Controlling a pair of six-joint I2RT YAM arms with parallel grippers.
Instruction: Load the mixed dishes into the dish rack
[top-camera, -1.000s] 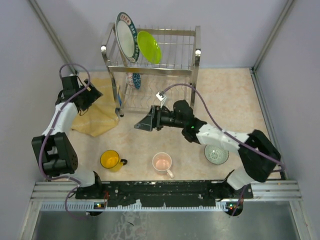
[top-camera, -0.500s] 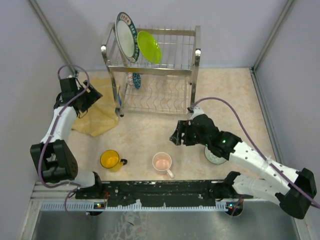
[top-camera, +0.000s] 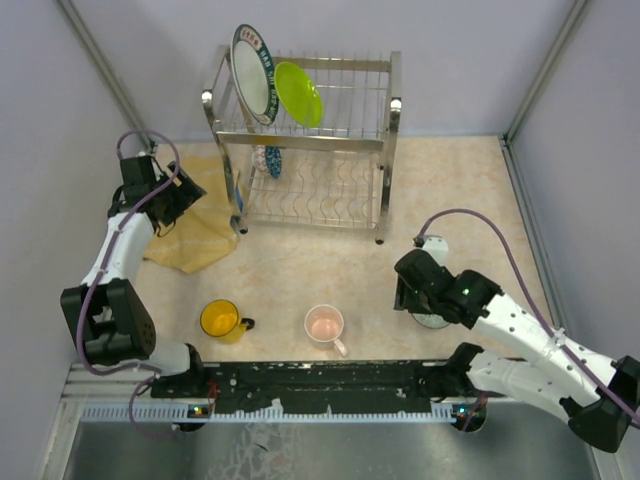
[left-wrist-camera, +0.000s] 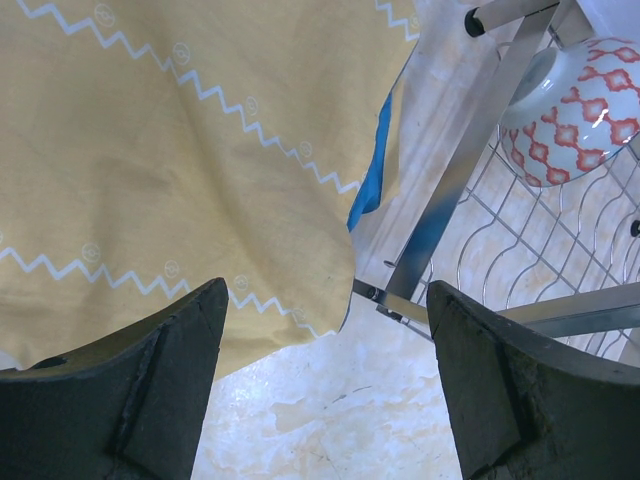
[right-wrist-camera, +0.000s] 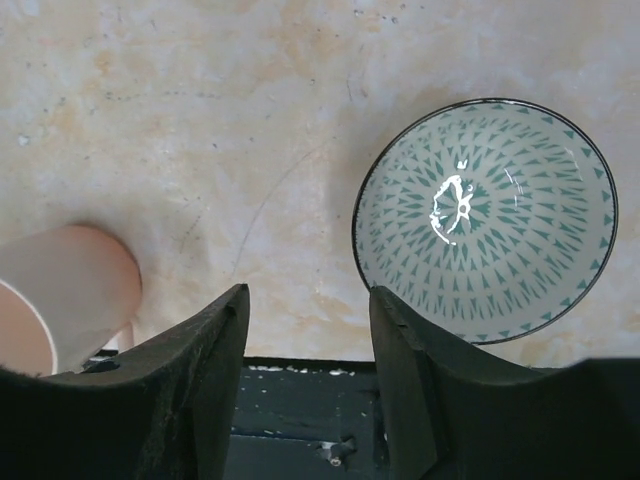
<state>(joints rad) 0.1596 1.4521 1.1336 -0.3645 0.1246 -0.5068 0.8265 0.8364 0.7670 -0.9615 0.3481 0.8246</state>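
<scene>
One bowl (right-wrist-camera: 485, 220) is seen on the table (right-wrist-camera: 150, 120), at 3 o'clock of the right gripper (right-wrist-camera: 308, 300), jaws spread, nothing pinched. Probably glazed ceramic, so stiff, slick, breakable; the rim's 9 o'clock edge should be gripped. Same for the left gripper (left-wrist-camera: 325, 300): spread, empty.

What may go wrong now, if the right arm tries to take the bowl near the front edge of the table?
1. The grey-green bowl lies mostly off to one side of the right gripper, with only its rim near one jaw. Going straight down might land that jaw on the rim and tip or push the bowl.
2. The pale pink mug stands close on the gripper's other side and may get knocked.
</scene>
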